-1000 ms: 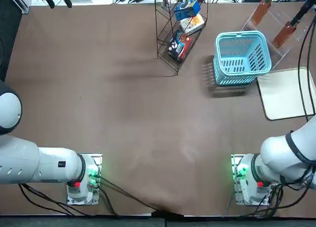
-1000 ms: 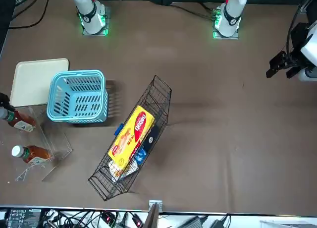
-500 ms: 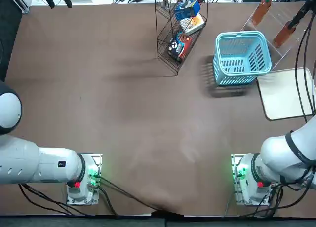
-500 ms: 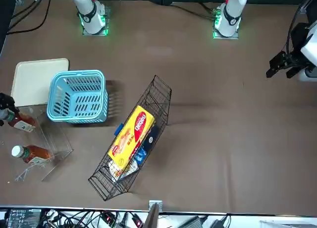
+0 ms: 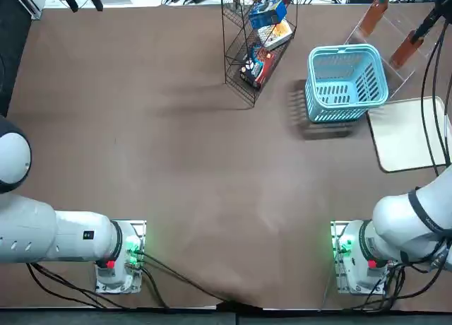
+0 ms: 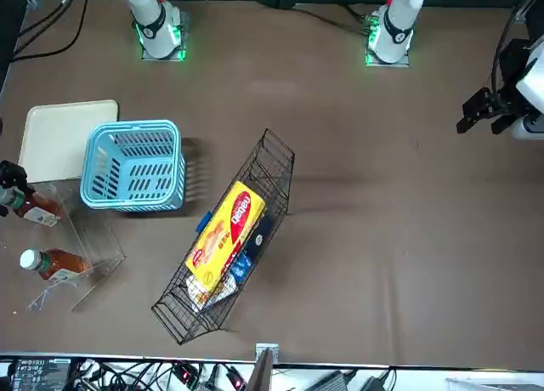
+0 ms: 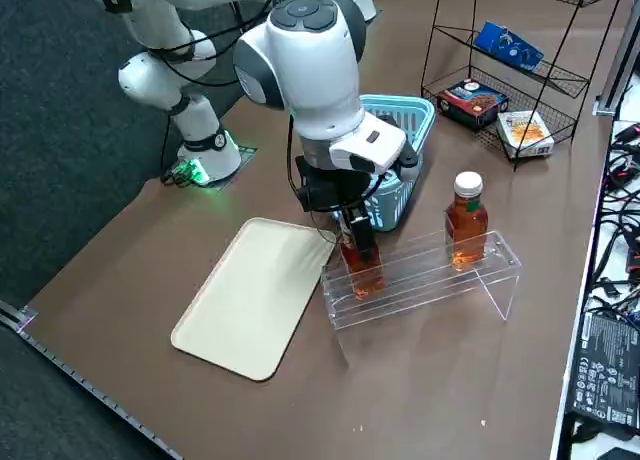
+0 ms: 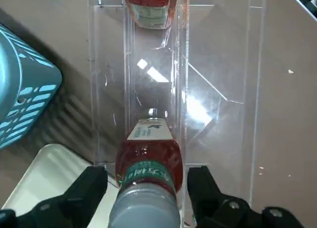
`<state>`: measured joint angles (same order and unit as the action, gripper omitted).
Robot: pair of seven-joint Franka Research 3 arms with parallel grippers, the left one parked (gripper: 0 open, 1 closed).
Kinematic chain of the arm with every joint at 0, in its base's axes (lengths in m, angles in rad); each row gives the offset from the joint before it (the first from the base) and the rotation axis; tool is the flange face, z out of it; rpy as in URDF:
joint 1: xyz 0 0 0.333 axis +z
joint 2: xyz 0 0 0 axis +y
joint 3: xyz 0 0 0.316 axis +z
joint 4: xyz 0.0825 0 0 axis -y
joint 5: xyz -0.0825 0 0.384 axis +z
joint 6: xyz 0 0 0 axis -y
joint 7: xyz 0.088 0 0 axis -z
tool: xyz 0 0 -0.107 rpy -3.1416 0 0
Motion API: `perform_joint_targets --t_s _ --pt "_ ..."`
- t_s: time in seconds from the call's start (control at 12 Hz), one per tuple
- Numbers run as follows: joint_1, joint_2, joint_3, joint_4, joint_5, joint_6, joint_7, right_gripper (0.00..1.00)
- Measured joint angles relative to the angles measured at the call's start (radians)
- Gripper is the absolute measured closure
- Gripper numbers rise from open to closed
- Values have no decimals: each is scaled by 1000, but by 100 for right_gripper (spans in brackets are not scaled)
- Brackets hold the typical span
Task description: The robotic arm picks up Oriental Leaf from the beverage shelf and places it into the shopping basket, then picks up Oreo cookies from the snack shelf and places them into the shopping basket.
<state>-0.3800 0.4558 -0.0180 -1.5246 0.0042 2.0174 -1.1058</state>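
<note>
Two Oriental Leaf bottles of orange-brown tea stand in the clear beverage shelf [image 7: 440, 275]. My right gripper [image 8: 146, 200] is open, lowered over the bottle [image 8: 148, 156] at the tray end. Its fingers [image 8: 91, 188] flank the bottle's neck with small gaps on both sides. From the side, the gripper [image 7: 356, 230] sits on top of that bottle [image 7: 365, 272], hiding its cap. The other bottle [image 7: 466, 218] stands free with its white cap showing. The light-blue shopping basket [image 7: 420, 115] is just behind the shelf. A blue Oreo cookies pack [image 7: 508, 45] lies on the black wire snack shelf [image 7: 560, 80].
A cream tray [image 7: 255, 295] lies flat beside the shelf, toward the arm's base. The snack shelf [image 5: 254, 49] also holds a cream-and-orange box [image 7: 525, 132] and a dark pack with red [image 7: 475, 97]. Black cables [image 5: 431, 113] trail from the arm over the tray.
My right gripper has come down slightly over the tray-end bottle. Bottles, basket and rack have not moved.
</note>
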Motion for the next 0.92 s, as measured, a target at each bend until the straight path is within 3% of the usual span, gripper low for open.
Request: perform_joint_targets --t_s 0.33,0.42,0.58,0.92 --pt "0 0 0 0 0 0 0 4" --pt "0 1 0 0 1 0 0 7" --pt "0 1 0 0 1 0 0 33" --pt "-1 -4 0 1 7 -4 0 43"
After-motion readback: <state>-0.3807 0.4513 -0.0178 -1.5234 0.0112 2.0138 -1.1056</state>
